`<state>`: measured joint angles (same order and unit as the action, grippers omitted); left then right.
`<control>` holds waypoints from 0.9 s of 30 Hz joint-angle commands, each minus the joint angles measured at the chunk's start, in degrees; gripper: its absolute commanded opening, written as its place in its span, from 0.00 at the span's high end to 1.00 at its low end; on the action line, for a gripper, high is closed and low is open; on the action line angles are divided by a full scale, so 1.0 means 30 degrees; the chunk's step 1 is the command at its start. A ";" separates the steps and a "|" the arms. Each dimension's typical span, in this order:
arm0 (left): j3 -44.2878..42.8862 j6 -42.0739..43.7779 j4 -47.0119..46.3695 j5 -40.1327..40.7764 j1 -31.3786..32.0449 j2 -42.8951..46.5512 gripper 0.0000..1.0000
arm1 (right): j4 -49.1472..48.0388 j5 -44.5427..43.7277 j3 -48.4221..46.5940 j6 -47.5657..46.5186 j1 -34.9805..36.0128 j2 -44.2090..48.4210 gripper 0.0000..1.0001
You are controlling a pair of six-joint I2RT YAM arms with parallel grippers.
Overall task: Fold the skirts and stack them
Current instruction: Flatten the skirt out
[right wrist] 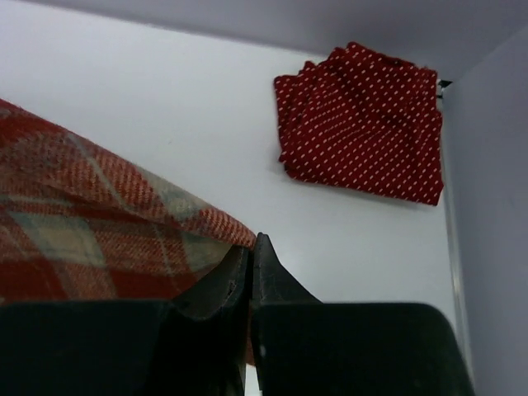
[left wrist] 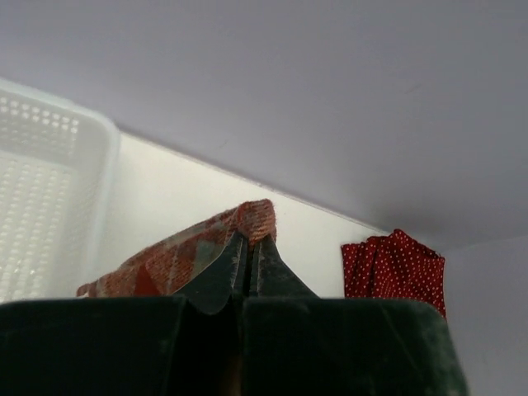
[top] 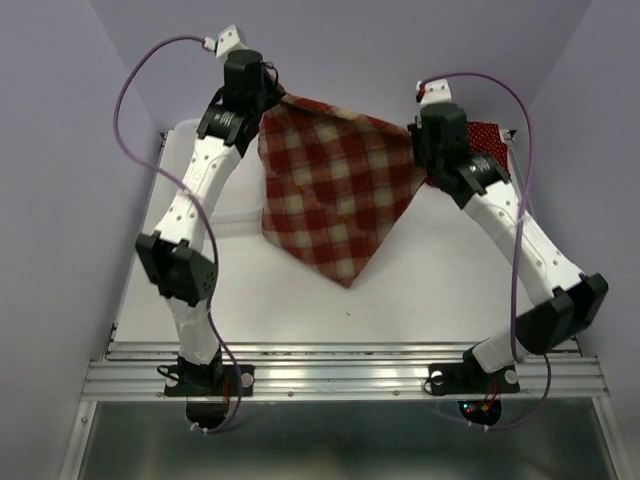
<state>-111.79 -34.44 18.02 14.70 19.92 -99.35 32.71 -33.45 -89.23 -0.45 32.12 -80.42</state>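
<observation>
See plaid skirt (top: 335, 195) held up over table (top: 450, 290), lower point toward 6 o'clock; clamped at 11 o'clock corner in left jaws, at 2 o'clock corner in right jaws. Note folded polka-dot skirt (right wrist: 363, 124) at table's 2 o'clock.

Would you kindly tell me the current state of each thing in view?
plaid skirt: unfolded, held up between both grippers, lower corner hanging down.
polka-dot skirt: folded, lying at the table's far right corner.
left gripper: shut on plaid skirt.
right gripper: shut on plaid skirt.
basket: upright.
</observation>
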 commanded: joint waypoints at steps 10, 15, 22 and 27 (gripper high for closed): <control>-0.5634 0.0753 -0.5480 -0.6951 -0.1779 -0.2043 1.00 | -0.1997 0.4910 -1.1684 -0.8405 -0.6250 -0.4160 0.99; 0.0191 0.0844 -0.5333 -0.6393 -0.1397 0.0038 1.00 | -0.2753 0.6726 -0.5165 -0.8202 -0.6898 -0.1359 0.99; 1.2173 -0.0123 -0.7880 -0.6599 0.0242 0.2207 1.00 | -0.3642 0.7398 0.5772 -0.5042 -0.6898 0.3106 0.98; 1.7856 -0.1234 -0.6542 -0.3967 0.0888 0.4811 1.00 | -0.1912 1.2420 0.8383 -0.1062 -0.6898 0.6937 0.98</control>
<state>-64.82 -36.36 -2.48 -5.15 22.52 -91.96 27.22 -5.13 -65.25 -13.06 12.60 -69.87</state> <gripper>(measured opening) 0.048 0.033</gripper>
